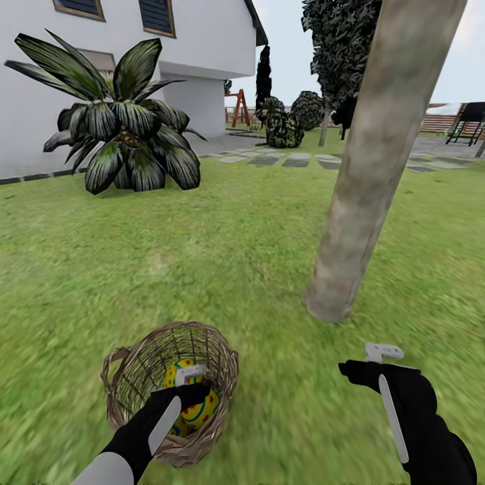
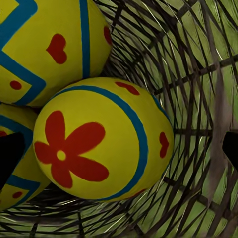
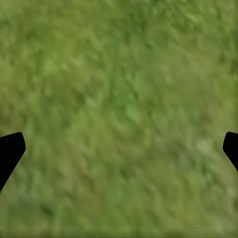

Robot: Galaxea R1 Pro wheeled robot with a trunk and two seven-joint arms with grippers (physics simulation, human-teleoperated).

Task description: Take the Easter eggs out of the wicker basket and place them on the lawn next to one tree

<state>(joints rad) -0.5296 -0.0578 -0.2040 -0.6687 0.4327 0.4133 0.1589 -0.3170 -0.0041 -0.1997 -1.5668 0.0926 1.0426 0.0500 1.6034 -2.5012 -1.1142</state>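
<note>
The wicker basket point(image 1: 202, 448) stands on the lawn point(image 1: 202, 256) at the lower left. My left gripper point(image 1: 194, 391) reaches down into it, over a yellow Easter egg point(image 1: 202, 407). In the left wrist view three eggs lie inside the woven wall point(image 2: 198, 74): a flower-marked one point(image 2: 99, 144) between the open fingertips point(image 2: 10, 158), one behind it point(image 2: 49, 49), and one partly hidden beside it point(image 2: 17, 186). My left gripper point(image 2: 119, 153) is not closed on any egg. The tree point(image 1: 364, 182) rises just right of the basket. My right gripper point(image 1: 364, 369) hangs open over bare grass point(image 3: 119, 74) near the trunk's foot.
A short broad-leaved palm point(image 1: 128, 128) grows at the back left before the white house point(image 1: 202, 40). Grey stepping stones point(image 1: 296, 160), bushes point(image 1: 289, 121), a dark cypress-like tree point(image 1: 340, 40) and a garden chair point(image 1: 471, 121) lie far behind. Open grass surrounds the trunk.
</note>
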